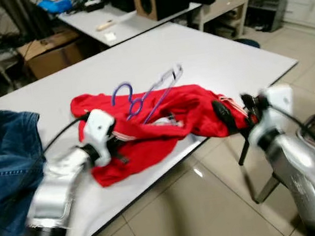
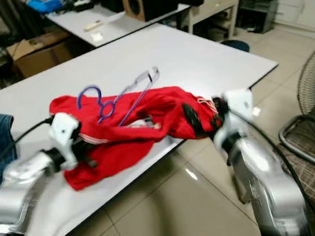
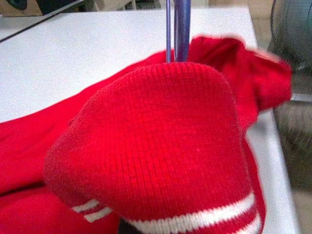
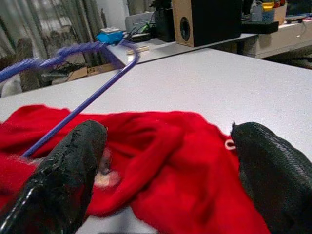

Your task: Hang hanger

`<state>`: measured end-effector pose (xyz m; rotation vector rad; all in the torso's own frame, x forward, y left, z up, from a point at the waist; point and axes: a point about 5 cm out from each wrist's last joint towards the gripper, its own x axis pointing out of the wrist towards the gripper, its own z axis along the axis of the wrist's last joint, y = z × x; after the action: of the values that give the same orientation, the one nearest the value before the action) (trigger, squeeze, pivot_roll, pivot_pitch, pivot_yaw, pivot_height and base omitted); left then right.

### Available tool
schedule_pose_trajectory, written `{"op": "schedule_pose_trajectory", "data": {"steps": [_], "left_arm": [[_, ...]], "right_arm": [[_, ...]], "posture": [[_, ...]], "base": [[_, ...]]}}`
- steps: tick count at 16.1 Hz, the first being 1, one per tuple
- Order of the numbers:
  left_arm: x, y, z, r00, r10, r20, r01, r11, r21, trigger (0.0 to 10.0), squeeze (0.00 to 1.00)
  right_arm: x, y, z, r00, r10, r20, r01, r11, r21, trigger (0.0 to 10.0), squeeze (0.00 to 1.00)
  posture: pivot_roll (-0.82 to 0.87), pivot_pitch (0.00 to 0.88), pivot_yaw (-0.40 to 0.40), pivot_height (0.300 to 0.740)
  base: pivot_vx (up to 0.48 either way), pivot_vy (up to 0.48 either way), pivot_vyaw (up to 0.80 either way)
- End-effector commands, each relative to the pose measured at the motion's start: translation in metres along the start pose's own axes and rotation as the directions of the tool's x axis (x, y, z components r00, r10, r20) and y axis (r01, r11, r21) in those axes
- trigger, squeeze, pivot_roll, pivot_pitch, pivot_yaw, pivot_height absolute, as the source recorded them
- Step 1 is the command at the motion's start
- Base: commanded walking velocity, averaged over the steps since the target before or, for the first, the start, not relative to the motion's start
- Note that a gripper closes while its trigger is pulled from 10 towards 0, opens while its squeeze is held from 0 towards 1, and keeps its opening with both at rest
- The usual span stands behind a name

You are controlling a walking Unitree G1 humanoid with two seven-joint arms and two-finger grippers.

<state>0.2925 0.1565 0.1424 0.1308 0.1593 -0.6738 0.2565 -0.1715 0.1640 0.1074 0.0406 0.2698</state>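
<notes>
Showing spread fingers (image 4: 73, 180), right wrist view, hanger (image 1: 149, 93), red sweater (image 1: 164, 123)

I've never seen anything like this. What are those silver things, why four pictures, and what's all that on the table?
The silver things are a humanoid robot's two arms. Two pictures come from cameras in its head, looking down; the other two from a camera on each wrist. On the white table lies a red sweater with a purple hanger partly inside it, and blue jeans further left. The left claw sits in the sweater's folds, fingers hidden. The right claw, fingers open, reaches the sweater's other end at the table edge.
</notes>
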Motion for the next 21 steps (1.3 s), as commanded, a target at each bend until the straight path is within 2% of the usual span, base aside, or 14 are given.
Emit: {"op": "schedule_pose_trajectory", "data": {"steps": [1, 3, 4, 5, 7, 8, 10, 13, 14, 16, 18, 20, 21], "left_arm": [[0.000, 0.000, 0.007, 0.999, 0.049, 0.022, -0.048, 0.999, -0.018, 0.0, 0.00], [0.003, 0.004, 0.008, 0.993, 0.114, 0.021, -0.114, 0.993, -0.019, 0.0, 0.00], [0.003, 0.005, 0.010, 0.987, 0.155, 0.034, -0.154, 0.988, -0.016, 3.1, 0.00], [0.004, 0.003, 0.008, 0.982, 0.186, 0.022, -0.184, 0.981, -0.065, 10.0, 0.00], [0.003, -0.002, 0.008, 0.971, 0.236, 0.035, -0.234, 0.971, -0.053, 10.0, 0.00], [0.004, -0.004, 0.007, 0.964, 0.263, 0.033, -0.262, 0.964, -0.036, 10.0, 0.00], [0.006, -0.007, 0.011, 0.964, 0.262, 0.054, -0.260, 0.965, -0.032, 10.0, 0.00], [0.011, -0.009, 0.015, 0.953, 0.295, 0.062, -0.293, 0.955, -0.036, 10.0, 0.00], [0.012, -0.009, 0.016, 0.950, 0.305, 0.060, -0.304, 0.952, -0.032, 10.0, 0.00], [0.014, -0.009, 0.015, 0.949, 0.312, 0.051, -0.308, 0.949, -0.063, 10.0, 0.00], [0.018, -0.009, 0.015, 0.948, 0.317, 0.033, -0.315, 0.947, -0.061, 10.0, 0.00], [0.021, -0.010, 0.015, 0.946, 0.324, 0.032, -0.320, 0.944, -0.082, 10.0, 0.00], [0.022, -0.010, 0.015, 0.946, 0.324, 0.012, -0.322, 0.944, -0.066, 10.0, 0.00]], "right_arm": [[-0.007, 0.008, 0.010, 0.999, 0.000, 0.034, 0.001, 0.999, -0.051, 10.0, 0.00], [-0.012, 0.012, 0.010, 1.000, -0.005, 0.028, 0.007, 0.998, -0.065, 10.0, 0.00], [-0.015, 0.012, 0.008, 0.999, -0.029, 0.018, 0.030, 0.997, -0.069, 10.0, 0.00], [-0.021, 0.010, 0.003, 0.997, -0.073, 0.022, 0.074, 0.995, -0.069, 10.0, 0.00], [-0.029, 0.014, -0.002, 0.997, -0.076, 0.011, 0.077, 0.992, -0.103, 10.0, 0.00], [-0.030, 0.016, -0.002, 0.998, -0.066, 0.000, 0.065, 0.982, -0.176, 10.0, 0.00], [-0.028, 0.016, -0.003, 0.997, -0.080, -0.002, 0.079, 0.986, -0.146, 10.0, 0.00], [-0.026, 0.016, -0.004, 0.996, -0.088, 0.005, 0.087, 0.985, -0.149, 10.0, 0.00], [-0.028, 0.015, -0.005, 0.996, -0.094, 0.003, 0.094, 0.983, -0.157, 10.0, 0.00], [-0.030, 0.009, -0.005, 0.993, -0.116, 0.003, 0.115, 0.979, -0.166, 10.0, 0.00], [-0.033, -0.004, -0.004, 0.985, -0.172, 0.004, 0.171, 0.976, -0.132, 10.0, 0.00], [-0.035, -0.011, -0.003, 0.983, -0.185, -0.005, 0.183, 0.971, -0.155, 10.0, 0.00], [-0.035, -0.013, -0.002, 0.981, -0.192, -0.003, 0.189, 0.968, -0.164, 10.0, 0.00]], "posture": [[-0.03, 0.030, 0.079, 0.740], [-0.04, 0.031, 0.083, 0.740], [-0.04, 0.029, 0.082, 0.740], [-0.04, 0.026, 0.078, 0.740], [-0.05, 0.023, 0.073, 0.740], [-0.05, 0.021, 0.071, 0.740], [-0.05, 0.019, 0.068, 0.740], [-0.06, 0.021, 0.068, 0.740], [-0.06, 0.023, 0.069, 0.740], [-0.06, 0.023, 0.069, 0.740], [-0.07, 0.024, 0.073, 0.740], [-0.07, 0.027, 0.076, 0.740], [-0.07, 0.028, 0.077, 0.740]], "base": [[0.000, 0.000, 0.00], [0.000, 0.000, 0.00], [0.000, 0.000, 0.00], [0.000, 0.000, 0.00], [0.000, 0.000, 0.00], [0.000, 0.000, 0.00], [0.000, 0.000, 0.72], [0.000, -0.462, 0.80], [0.000, -0.480, 0.80], [0.000, 0.232, 0.80], [0.000, 0.472, 0.00], [0.000, 0.000, 0.00], [0.000, 0.000, 0.00]]}}
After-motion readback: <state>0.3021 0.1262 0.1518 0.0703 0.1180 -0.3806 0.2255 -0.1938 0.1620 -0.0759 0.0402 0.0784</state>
